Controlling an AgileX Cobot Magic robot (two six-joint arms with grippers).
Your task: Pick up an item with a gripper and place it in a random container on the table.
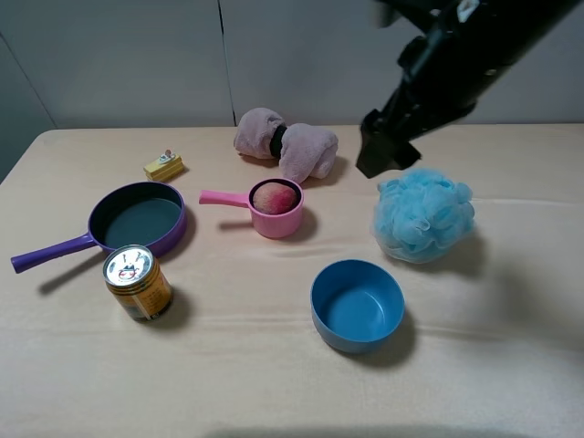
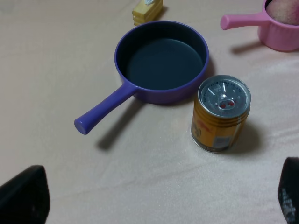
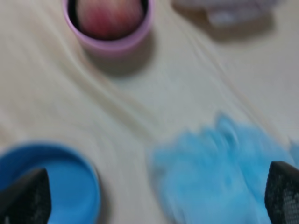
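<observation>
The red-pink peach (image 1: 274, 197) sits inside the small pink saucepan cup (image 1: 277, 223) near the middle of the beige table (image 1: 274, 365). It also shows in the right wrist view (image 3: 109, 17), inside the cup (image 3: 112, 45), and partly in the left wrist view (image 2: 284, 10). My right gripper (image 1: 381, 146) hangs high above the table at the right, over the blue bath sponge (image 1: 423, 215); its fingers (image 3: 23, 199) are spread wide and empty. My left gripper (image 2: 154, 205) is out of the exterior view; its fingertips (image 2: 24, 196) stand wide apart, empty.
A purple pan (image 1: 137, 221) lies at the left with a yellow can (image 1: 137, 283) in front of it. A blue bowl (image 1: 357, 306) stands at the front middle. A mauve cloth bundle (image 1: 287, 143) and a small yellow cake toy (image 1: 163, 166) lie at the back.
</observation>
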